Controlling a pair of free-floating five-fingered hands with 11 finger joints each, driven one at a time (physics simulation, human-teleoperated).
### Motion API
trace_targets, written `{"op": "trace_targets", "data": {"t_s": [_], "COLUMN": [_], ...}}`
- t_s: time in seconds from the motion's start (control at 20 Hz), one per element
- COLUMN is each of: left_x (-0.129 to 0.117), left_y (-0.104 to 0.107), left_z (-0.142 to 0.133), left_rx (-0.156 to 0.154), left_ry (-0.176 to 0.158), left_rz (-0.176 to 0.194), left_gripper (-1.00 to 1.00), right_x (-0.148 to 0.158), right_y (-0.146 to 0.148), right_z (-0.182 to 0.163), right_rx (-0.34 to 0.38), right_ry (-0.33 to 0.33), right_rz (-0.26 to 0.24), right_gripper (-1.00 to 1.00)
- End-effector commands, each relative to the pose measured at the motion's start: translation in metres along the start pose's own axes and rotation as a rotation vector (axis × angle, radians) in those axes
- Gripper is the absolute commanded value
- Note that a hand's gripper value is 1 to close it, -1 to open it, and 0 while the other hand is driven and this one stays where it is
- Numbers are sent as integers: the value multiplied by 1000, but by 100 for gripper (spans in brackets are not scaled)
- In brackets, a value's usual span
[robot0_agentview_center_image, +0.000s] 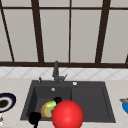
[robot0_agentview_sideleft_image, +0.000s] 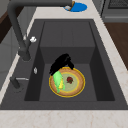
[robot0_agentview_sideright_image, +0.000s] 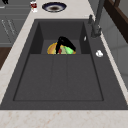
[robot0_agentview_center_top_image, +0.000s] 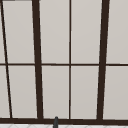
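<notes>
Nearest to you, at the bottom centre of the front view, a large red ball (robot0_agentview_center_image: 67, 115) covers part of the sink's front edge. Just left of it, in the lower left of that frame, the left robot hand (robot0_agentview_center_image: 34, 118) hangs over the front rim; you cannot tell how its fingers are set.

Behind the ball, in the left basin of the dark sink (robot0_agentview_center_image: 87, 100), lies a yellow-rimmed plate (robot0_agentview_center_image: 45, 110). From the left side view you see it flat on the basin floor, with a small dark red spot at its middle. The right robot hand (robot0_agentview_center_image: 58, 100) reaches down over the plate's edge, its fingers spread open beside a green piece (robot0_agentview_sideleft_image: 58, 81) that touches the plate.

Further back, the dark faucet (robot0_agentview_center_image: 56, 71) stands at the sink's rear edge, centre frame. On the pale surface (robot0_agentview_center_image: 15, 85), a dark blue bowl (robot0_agentview_center_image: 6, 101) sits at the left edge of the frame and a blue dish (robot0_agentview_center_image: 125, 105) at the right edge, both well apart from the sink. Beyond them, a window (robot0_agentview_center_image: 70, 30) with dark bars spans the upper half.
</notes>
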Motion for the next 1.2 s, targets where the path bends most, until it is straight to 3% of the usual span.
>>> {"op": "trace_targets", "data": {"t_s": [0.0, 0.25, 0.4, 0.65, 0.95, 1.15], "left_x": [0, 0, 0, 0, 0, 0], "left_y": [0, 0, 0, 0, 0, 0], "left_z": [0, 0, 0, 0, 0, 0], "left_rx": [0, 0, 0, 0, 0, 0], "left_ry": [0, 0, 0, 0, 0, 0], "left_rz": [0, 0, 0, 0, 0, 0], "left_gripper": [0, 0, 0, 0, 0, 0], "right_x": [13, 26, 19, 14, 16, 22], "right_y": [4, 7, 7, 15, 31, 39], "right_z": [-6, -10, -22, -33, -43, -50], "right_rx": [-49, -73, -42, -62, -78, -52], "right_ry": [-31, -21, -66, -122, -110, -92], "right_rz": [93, 94, 48, 41, 55, 54], "right_gripper": [-100, -100, -100, -100, -100, -100]}}
